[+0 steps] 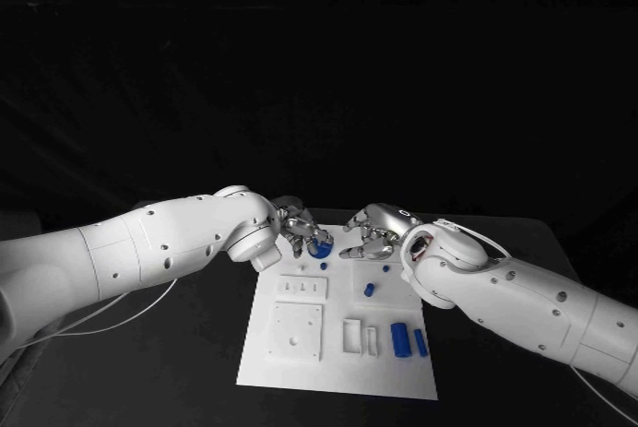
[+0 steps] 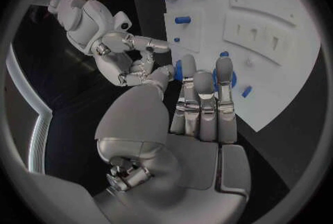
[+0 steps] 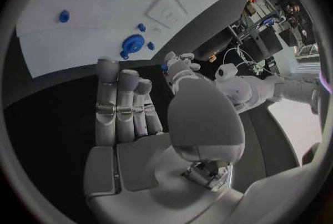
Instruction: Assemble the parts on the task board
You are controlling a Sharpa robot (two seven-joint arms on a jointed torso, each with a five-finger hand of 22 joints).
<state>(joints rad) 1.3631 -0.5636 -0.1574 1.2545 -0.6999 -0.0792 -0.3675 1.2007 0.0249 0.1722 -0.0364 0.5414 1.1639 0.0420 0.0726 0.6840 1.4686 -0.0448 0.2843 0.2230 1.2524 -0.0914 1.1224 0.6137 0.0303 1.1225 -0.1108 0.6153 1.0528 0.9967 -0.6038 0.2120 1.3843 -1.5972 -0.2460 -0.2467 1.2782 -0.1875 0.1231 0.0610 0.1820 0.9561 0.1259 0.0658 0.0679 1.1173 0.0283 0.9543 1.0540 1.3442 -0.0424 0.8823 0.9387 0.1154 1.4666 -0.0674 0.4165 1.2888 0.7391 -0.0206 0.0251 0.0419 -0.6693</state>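
The white task board (image 1: 339, 353) lies in the middle of the black table. My left hand (image 1: 295, 229) hovers over its far end and pinches a small blue part (image 2: 178, 69) between the thumb and a finger. Just beyond its fingertips (image 2: 224, 69), a round blue part (image 2: 231, 78) sits on the board, also visible in the right wrist view (image 3: 133, 44). My right hand (image 1: 376, 231) hangs beside the left one over the same end, with its fingers (image 3: 121, 96) stretched out and nothing in them. Two blue cylinders (image 1: 399, 335) lie near the board's front right.
Small blue pieces (image 1: 371, 287) lie scattered mid-board. Raised white blocks with slots (image 1: 298, 330) occupy the board's left half, and a narrow white frame (image 1: 352, 336) stands beside the cylinders. Black table (image 1: 173, 372) stretches out on both sides of the board.
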